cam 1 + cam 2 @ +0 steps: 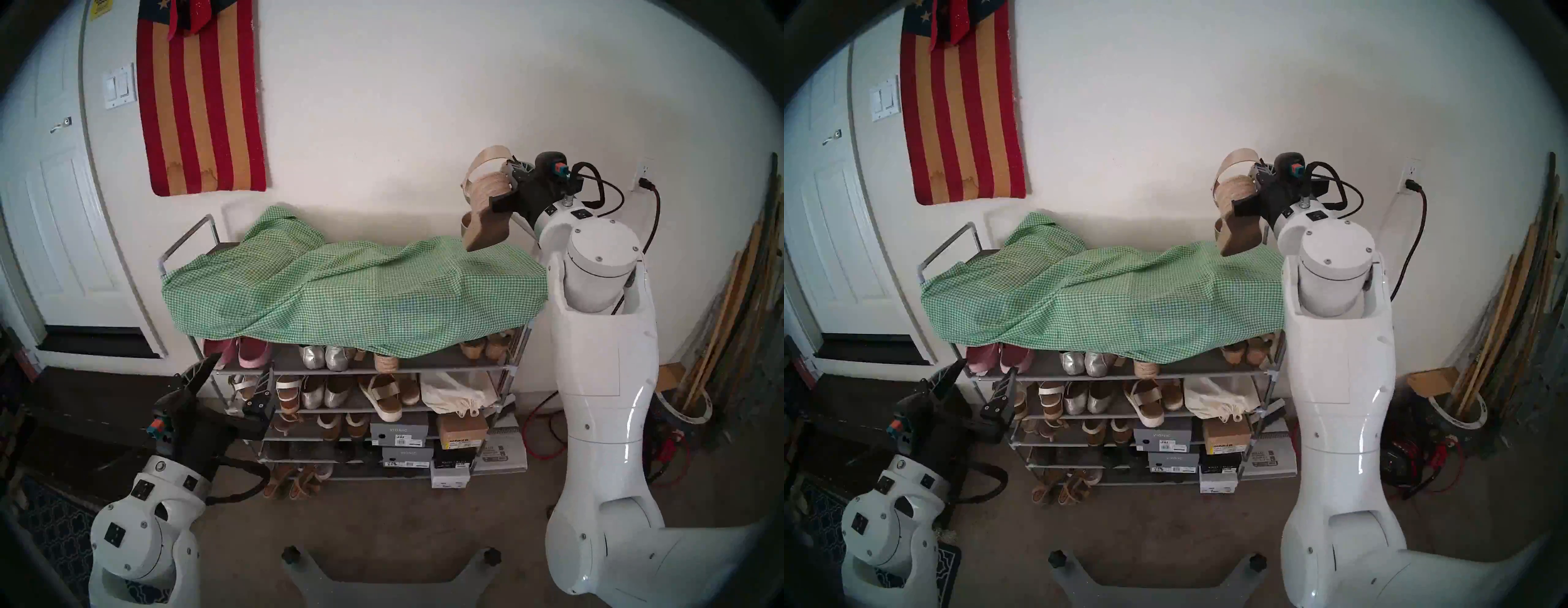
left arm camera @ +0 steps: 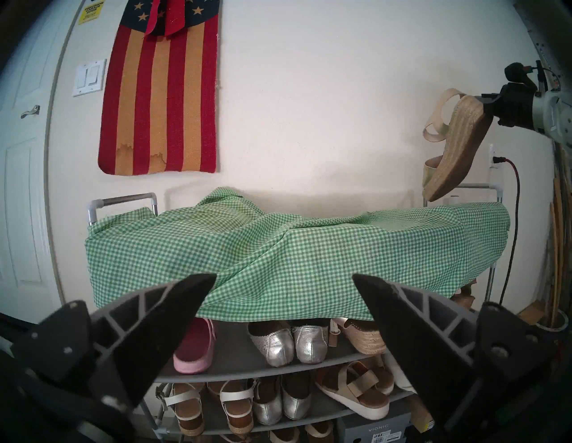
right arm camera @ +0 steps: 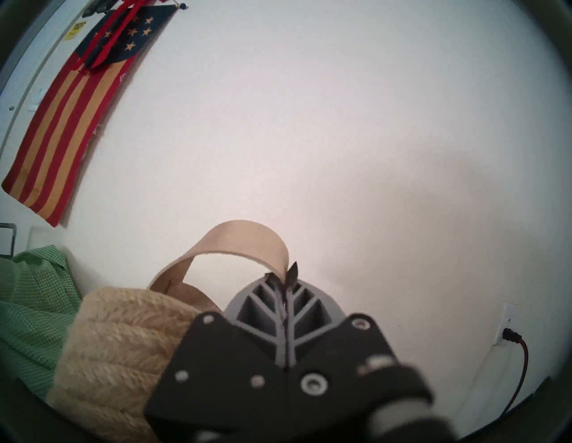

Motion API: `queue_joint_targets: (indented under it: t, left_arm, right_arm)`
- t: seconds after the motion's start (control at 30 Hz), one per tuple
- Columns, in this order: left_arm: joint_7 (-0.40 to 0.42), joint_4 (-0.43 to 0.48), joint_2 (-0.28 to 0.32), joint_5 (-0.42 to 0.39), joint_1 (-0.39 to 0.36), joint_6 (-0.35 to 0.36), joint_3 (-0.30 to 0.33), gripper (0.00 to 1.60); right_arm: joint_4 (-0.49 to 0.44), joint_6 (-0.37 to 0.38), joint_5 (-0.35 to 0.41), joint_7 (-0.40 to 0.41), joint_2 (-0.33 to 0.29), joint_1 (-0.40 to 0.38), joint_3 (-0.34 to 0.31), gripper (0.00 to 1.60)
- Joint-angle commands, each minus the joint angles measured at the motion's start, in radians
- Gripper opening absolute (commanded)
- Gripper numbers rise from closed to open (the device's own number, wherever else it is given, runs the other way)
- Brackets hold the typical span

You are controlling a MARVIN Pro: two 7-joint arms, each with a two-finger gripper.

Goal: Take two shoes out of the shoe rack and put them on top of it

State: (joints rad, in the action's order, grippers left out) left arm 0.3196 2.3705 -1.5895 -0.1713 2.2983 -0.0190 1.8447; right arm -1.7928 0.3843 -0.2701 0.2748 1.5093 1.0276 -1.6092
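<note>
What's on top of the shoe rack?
A green checked cloth covers the top of the shoe rack. It bulges at the left, but whatever is under it is hidden.

Rack top draped and humped at the left, flatter at the right under the raised sandal

A green checked cloth (image 1: pixel 352 284) covers the whole top of the shoe rack (image 1: pixel 360 368), bulging high at its left-rear and lying lower toward the right; raised side rails (image 1: pixel 186 237) close both ends. The right tool (image 1: pixel 511 176), closed on a jute-soled sandal (image 1: pixel 488 208), hangs over the right end, clear of the cloth, wall close behind. The cloth's front hem overhangs the upper shelf mouth; the left tool (image 1: pixel 235 373), spread wide, stands before the rack's left post.
</note>
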Motion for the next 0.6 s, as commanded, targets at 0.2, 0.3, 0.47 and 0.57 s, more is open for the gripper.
queue_joint_targets:
  t: [0.2,0.3,0.47,0.57]
  left_arm:
    - [0.0,0.0,0.0,0.0,-0.003,0.002,-0.001,1.6]
    - [0.0,0.0,0.0,0.001,-0.003,0.002,-0.002,1.6]
    - [0.0,0.0,0.0,0.001,-0.003,0.002,-0.001,1.6]
    - [0.0,0.0,-0.001,0.001,-0.003,0.002,-0.001,1.6]
  right_arm:
    - [0.25,-0.078,-0.048,-0.091,-0.01,-0.15,-0.016,0.0]
    - [0.306,-0.121,-0.052,-0.102,-0.011,-0.148,-0.011,0.0]
    - [0.353,-0.16,-0.064,-0.102,-0.001,-0.119,0.024,0.0]
    - [0.424,-0.197,-0.067,-0.093,0.011,-0.129,0.061,0.0]
